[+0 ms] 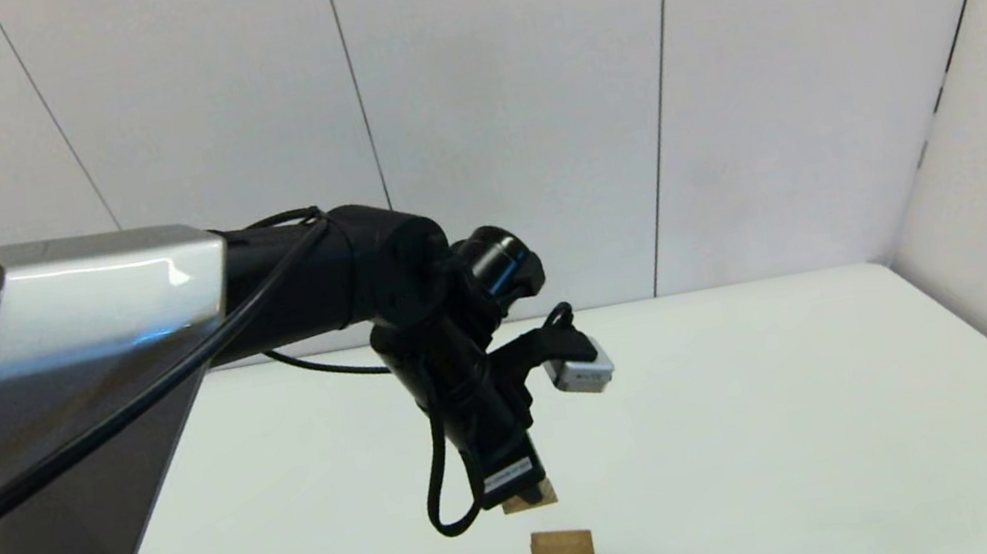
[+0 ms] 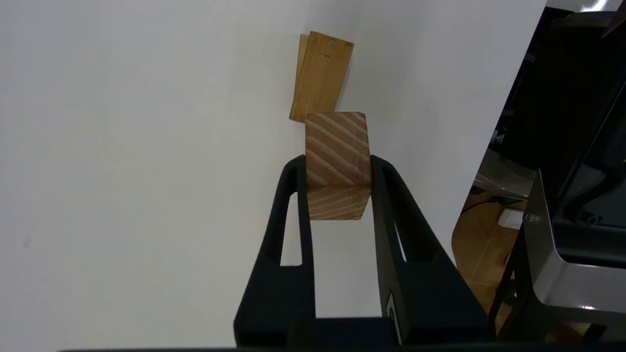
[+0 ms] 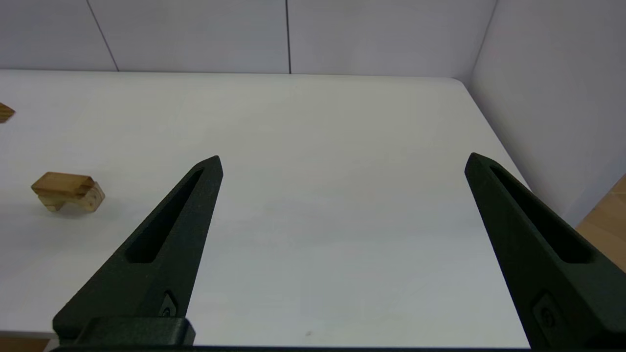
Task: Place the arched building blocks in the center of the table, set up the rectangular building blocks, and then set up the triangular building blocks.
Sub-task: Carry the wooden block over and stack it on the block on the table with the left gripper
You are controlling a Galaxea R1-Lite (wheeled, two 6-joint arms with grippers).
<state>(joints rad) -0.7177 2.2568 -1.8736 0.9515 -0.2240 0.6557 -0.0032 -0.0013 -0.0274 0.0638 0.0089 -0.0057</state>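
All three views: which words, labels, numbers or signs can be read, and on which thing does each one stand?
None can be read.
White label on the left tool, head view: print too small to read.
Small round marks on the black fingers, wrist views: unreadable.
Triangular block, rectangular slab, arched block, table: no text.
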